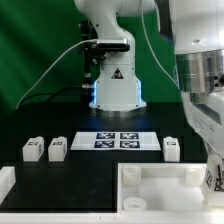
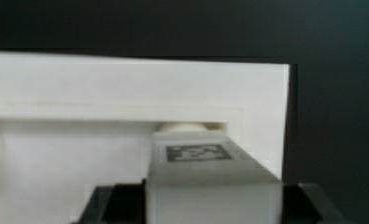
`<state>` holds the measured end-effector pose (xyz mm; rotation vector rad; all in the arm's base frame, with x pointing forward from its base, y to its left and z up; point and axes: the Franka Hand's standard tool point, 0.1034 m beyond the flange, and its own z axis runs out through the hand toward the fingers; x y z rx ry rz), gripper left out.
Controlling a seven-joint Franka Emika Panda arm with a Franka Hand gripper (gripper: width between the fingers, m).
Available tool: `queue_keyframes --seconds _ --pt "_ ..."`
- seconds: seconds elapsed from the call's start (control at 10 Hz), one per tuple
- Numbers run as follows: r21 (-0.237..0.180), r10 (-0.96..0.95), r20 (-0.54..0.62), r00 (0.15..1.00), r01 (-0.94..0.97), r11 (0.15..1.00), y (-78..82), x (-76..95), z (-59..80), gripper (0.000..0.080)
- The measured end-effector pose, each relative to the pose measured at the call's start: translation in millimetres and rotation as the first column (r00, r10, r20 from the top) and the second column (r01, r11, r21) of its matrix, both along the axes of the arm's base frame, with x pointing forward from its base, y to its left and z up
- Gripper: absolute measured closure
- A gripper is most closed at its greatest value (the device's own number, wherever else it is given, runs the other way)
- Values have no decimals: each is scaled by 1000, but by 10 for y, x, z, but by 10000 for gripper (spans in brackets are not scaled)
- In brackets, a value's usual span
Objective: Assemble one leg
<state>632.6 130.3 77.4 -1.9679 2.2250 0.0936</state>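
In the wrist view my gripper (image 2: 211,206) is shut on a leg (image 2: 202,165), a white block with a square marker tag on its face. The dark fingers (image 2: 120,206) press on its two sides. The leg's far end sits at a round corner socket (image 2: 188,128) of the large white tray-like piece (image 2: 110,90). I cannot tell whether it is inside the socket. In the exterior view my gripper (image 1: 212,176) is low over the right corner of that piece (image 1: 160,188). Three more legs (image 1: 35,149) (image 1: 58,149) (image 1: 171,148) lie on the black table.
The marker board (image 1: 120,140) lies in front of the robot base (image 1: 113,85). A white part (image 1: 5,184) shows at the exterior view's left edge. A black cable runs behind the base.
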Motion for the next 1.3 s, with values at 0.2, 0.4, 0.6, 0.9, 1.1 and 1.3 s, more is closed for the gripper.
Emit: queue_keyframes --seconds 0.2,0.4,0.6,0.9,1.1,1.3 --pt "12 -32 -4 999 32 999 30 -4 -7 496" --pt "8 12 3 1000 -12 1000 38 -6 -10 299" --pt "-43 331 55 942 -329 943 -68 11 -13 178" --pt "-117 723 43 690 -715 689 -93 35 -5 151" --pt "-147 845 50 533 -832 534 -123 43 -8 150" --pt "-182 976 8 216 -960 214 -138 19 -11 150"
